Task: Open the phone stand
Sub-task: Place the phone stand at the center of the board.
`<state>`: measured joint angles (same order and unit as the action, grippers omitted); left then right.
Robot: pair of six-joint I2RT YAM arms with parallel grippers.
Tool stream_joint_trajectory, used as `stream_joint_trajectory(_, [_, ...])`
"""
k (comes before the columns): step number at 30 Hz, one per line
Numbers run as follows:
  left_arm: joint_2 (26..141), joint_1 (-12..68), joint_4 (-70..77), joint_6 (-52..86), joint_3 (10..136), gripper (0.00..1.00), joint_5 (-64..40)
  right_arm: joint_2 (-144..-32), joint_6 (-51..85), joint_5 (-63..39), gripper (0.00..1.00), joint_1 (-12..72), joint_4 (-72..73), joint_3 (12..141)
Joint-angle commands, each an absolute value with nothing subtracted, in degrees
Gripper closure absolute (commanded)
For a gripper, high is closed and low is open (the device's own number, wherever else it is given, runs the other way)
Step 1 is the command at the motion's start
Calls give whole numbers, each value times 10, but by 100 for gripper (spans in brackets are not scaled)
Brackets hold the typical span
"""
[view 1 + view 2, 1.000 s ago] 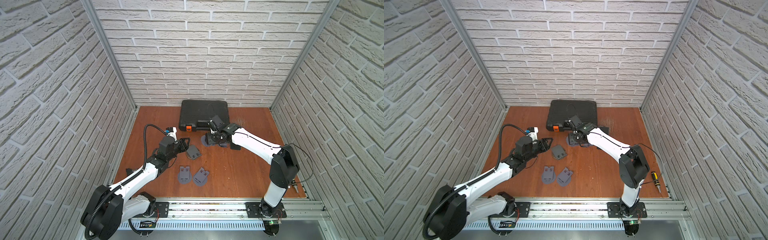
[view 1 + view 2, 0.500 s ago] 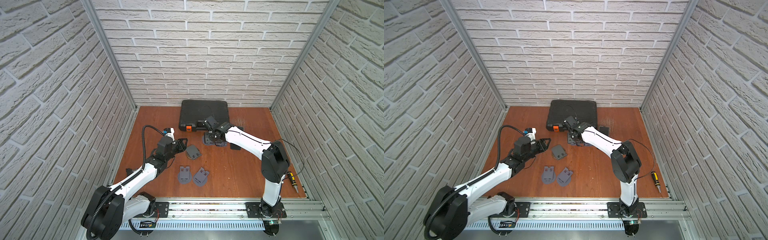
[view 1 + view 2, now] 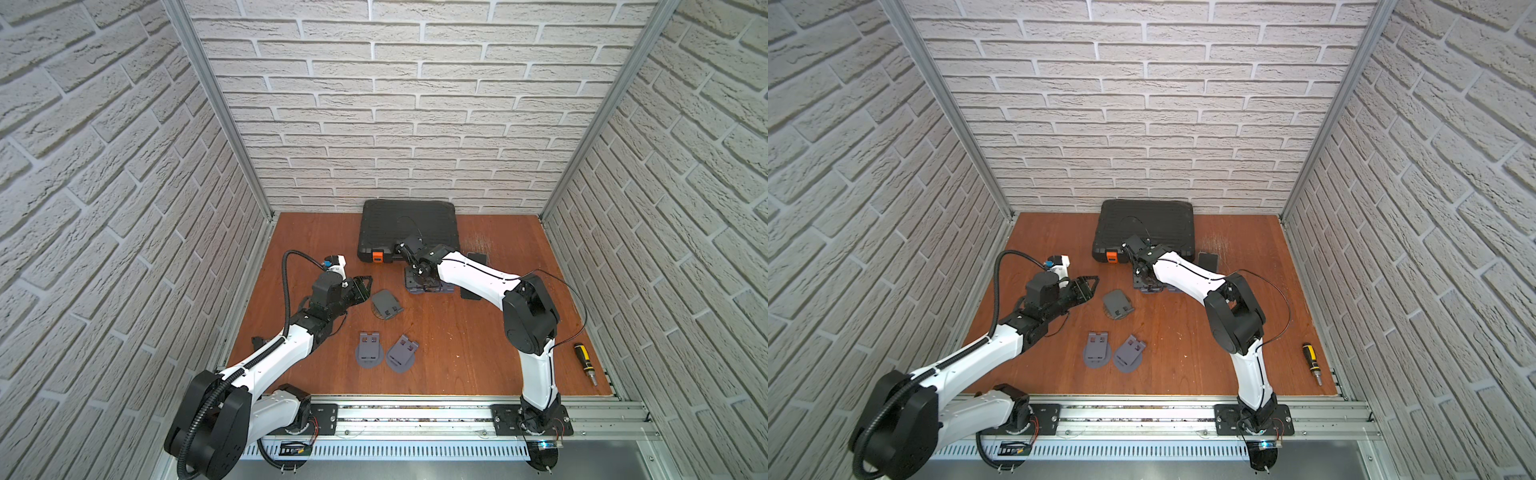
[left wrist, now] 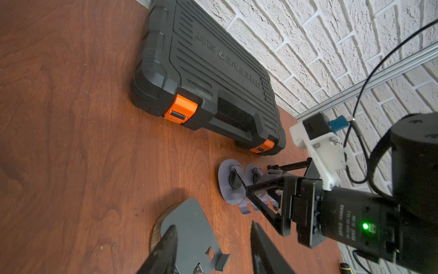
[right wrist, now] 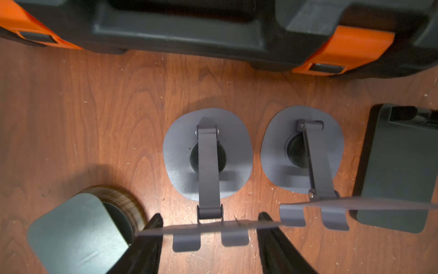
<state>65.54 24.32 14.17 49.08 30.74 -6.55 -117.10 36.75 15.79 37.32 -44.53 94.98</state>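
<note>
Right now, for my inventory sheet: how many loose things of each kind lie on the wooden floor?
Grey hinged phone stands: 5
Black plastic tool case: 1
Black folded phone stand: 1
Yellow-handled screwdriver: 1
Total: 8

Two grey phone stands (image 5: 180,166) near the back stand open, plates tilted up; a darker stand (image 3: 386,304) lies nearer the middle, plate partly lifted; two folded stands (image 3: 369,353) lie flat in front
</note>
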Motion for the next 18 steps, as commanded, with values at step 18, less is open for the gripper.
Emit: stream_joint_trajectory(18, [690,235,189,493,314,49,-91,-1186,381,167,80,359,-449,963])
